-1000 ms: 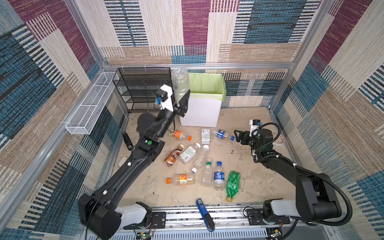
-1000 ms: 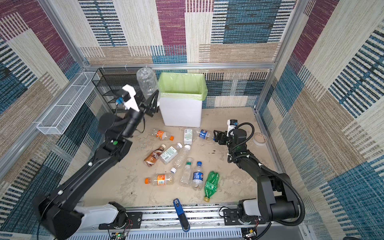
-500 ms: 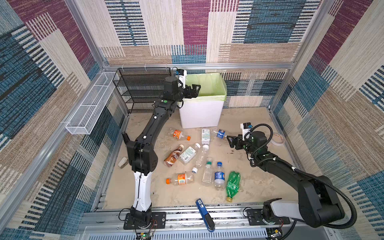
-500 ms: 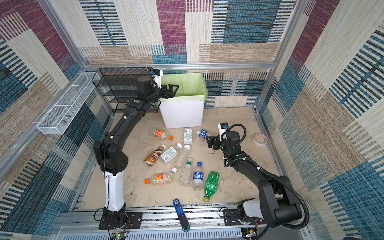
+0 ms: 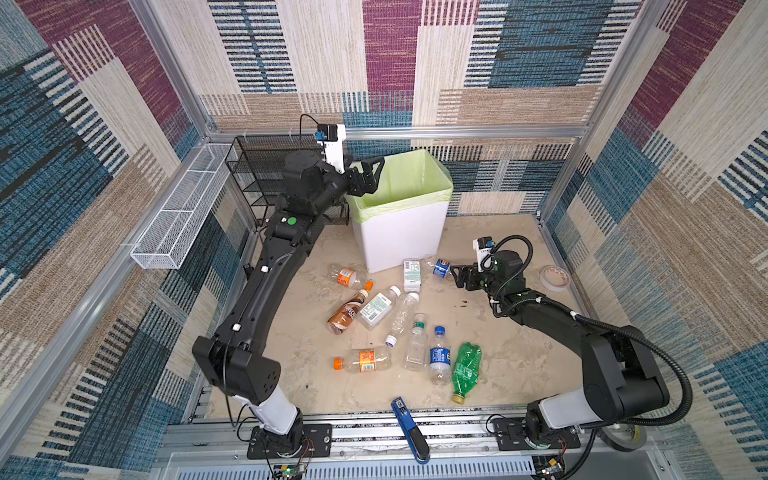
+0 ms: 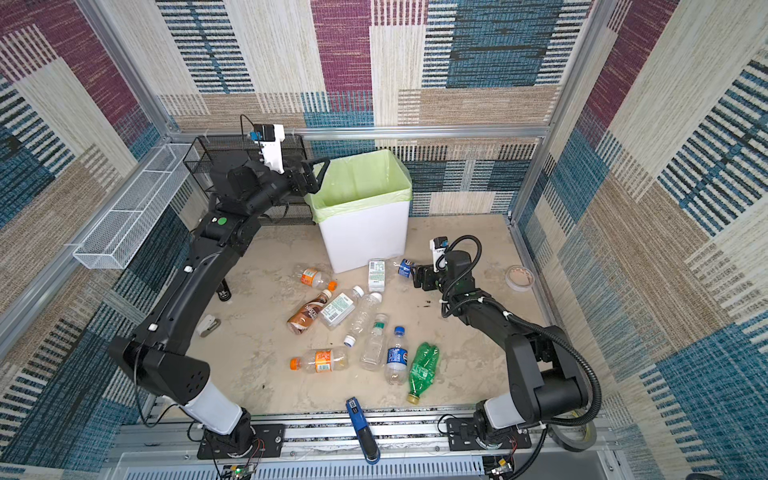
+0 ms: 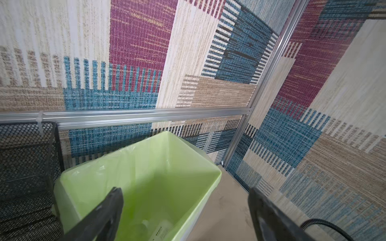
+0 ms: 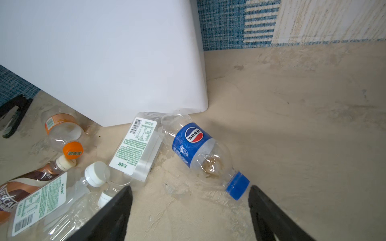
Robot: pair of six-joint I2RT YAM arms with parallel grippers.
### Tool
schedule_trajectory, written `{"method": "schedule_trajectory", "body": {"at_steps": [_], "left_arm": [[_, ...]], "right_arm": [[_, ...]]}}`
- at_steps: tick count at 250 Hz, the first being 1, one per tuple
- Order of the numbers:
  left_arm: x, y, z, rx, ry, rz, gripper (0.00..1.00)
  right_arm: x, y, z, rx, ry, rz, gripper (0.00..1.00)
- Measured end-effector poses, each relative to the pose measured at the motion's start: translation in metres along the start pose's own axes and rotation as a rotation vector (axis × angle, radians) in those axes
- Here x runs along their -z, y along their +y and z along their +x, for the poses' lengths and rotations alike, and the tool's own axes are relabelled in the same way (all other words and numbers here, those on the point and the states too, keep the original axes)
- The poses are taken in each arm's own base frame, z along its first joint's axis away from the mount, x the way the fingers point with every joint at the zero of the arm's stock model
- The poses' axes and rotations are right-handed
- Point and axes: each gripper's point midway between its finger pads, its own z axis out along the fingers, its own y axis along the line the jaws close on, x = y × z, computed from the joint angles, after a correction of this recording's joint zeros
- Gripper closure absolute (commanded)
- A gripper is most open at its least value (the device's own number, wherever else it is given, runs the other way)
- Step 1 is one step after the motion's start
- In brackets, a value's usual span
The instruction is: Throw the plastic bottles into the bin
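Observation:
The bin is tall and white with a green liner, and stands at the back. My left gripper hangs open and empty over the bin's left rim. A labelled bottle lies at the bottom of the bin. Low over the floor, my right gripper is open, its fingers either side of the blue cap of a blue-labelled bottle lying by the bin's corner. Several more bottles lie mid-floor, among them a brown one and a crushed green one.
A black mesh rack stands left of the bin, and a white wire basket hangs on the left wall. A blue stapler lies at the front edge. A tape roll sits near the right wall.
My left gripper swung over the bin with a clear bottle, then opened, and it is now empty. My right gripper slid left toward the blue-labelled bottle and opened a little wider.

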Motion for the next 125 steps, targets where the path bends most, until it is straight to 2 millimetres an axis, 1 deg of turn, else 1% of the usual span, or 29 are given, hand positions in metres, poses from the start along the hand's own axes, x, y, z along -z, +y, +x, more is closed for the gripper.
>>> {"method": "schedule_trajectory", "body": {"at_steps": [16, 24, 34, 44, 74, 100, 125], "left_arm": [[0.018, -0.006, -0.006, -0.017, -0.031, 0.004, 0.08], [0.024, -0.006, -0.005, -0.019, -0.037, -0.001, 0.08], [0.028, -0.003, 0.002, -0.017, -0.029, -0.017, 0.08], [0.031, 0.001, 0.015, -0.009, -0.004, -0.033, 0.09], [0.036, 0.018, 0.068, 0.023, 0.106, -0.087, 0.11], [0.042, 0.032, 0.113, 0.075, 0.190, -0.134, 0.14], [0.048, 0.043, 0.159, 0.141, 0.278, -0.170, 0.18]], "right_arm": [[-0.004, -0.002, 0.003, 0.019, 0.022, 0.010, 0.13], [-0.005, -0.003, 0.004, 0.027, 0.029, 0.011, 0.13], [-0.005, -0.003, 0.004, 0.033, 0.033, 0.011, 0.13], [-0.006, -0.003, 0.004, 0.040, 0.035, 0.011, 0.13], [-0.012, -0.005, -0.005, 0.044, 0.026, 0.025, 0.14], [-0.021, -0.006, -0.016, 0.026, 0.013, 0.029, 0.14], [-0.030, -0.009, -0.032, -0.002, -0.012, 0.037, 0.14]]}}
